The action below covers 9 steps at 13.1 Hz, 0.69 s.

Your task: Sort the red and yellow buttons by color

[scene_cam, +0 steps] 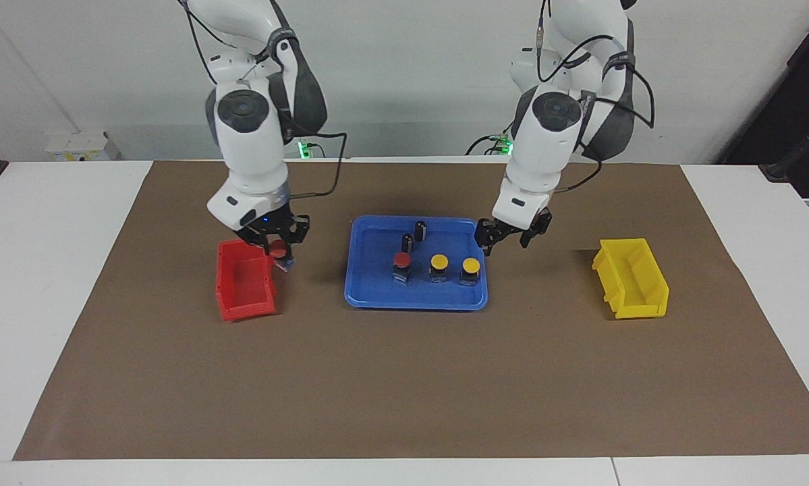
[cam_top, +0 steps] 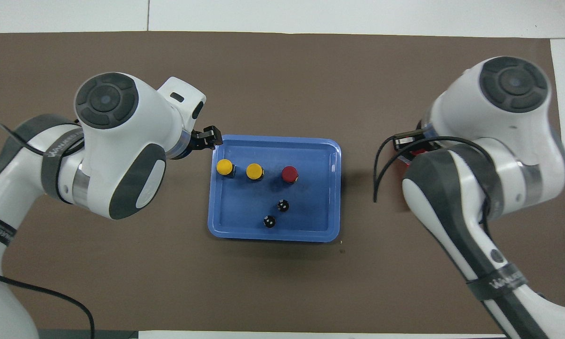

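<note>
Facing view: right gripper (scene_cam: 277, 248) clamped on a round red-capped button (scene_cam: 280, 252) over the red plastic bin (scene_cam: 245, 281), left gripper (scene_cam: 510, 237) over the blue tray's (scene_cam: 415, 299) edge, fingers hard to tell, one red button (scene_cam: 401, 262) and two yellow-capped buttons (scene_cam: 454, 264) in the tray, overhead view: right arm hides the red bin, left arm hides the yellow bin (scene_cam: 631, 277)

From overhead, we lose the red bin (cam_top: 407, 162) almost wholly beneath the right arm, and the yellow bin entirely beneath the left arm. The left gripper (cam_top: 210, 138) shows only its tip there, and we cannot judge its fingers. Both arms' upper links run off the frame.
</note>
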Available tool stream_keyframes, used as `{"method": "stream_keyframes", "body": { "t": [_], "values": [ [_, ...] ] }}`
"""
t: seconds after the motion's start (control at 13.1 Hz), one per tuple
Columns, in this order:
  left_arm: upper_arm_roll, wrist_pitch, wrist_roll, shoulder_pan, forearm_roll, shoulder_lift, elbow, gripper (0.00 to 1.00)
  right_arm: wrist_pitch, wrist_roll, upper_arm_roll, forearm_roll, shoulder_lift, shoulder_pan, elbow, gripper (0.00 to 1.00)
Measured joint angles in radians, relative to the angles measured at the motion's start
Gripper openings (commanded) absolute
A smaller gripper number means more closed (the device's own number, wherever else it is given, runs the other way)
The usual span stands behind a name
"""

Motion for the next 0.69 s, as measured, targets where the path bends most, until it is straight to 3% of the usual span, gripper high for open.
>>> {"method": "stream_keyframes", "body": {
  "t": [0.23,0.69],
  "values": [
    [0.000,0.069,-0.032,-0.027,-0.004,0.011,-0.052,0.69,0.089,-0.104,-0.001,0.000,-0.012,-0.082,-0.096,0.27],
    [-0.001,0.148,-0.069,-0.074,-0.004,0.016,-0.117,0.69,0.389,-0.119,0.004,0.000,-0.079,-0.092,-0.375,0.28]
  ]
}}
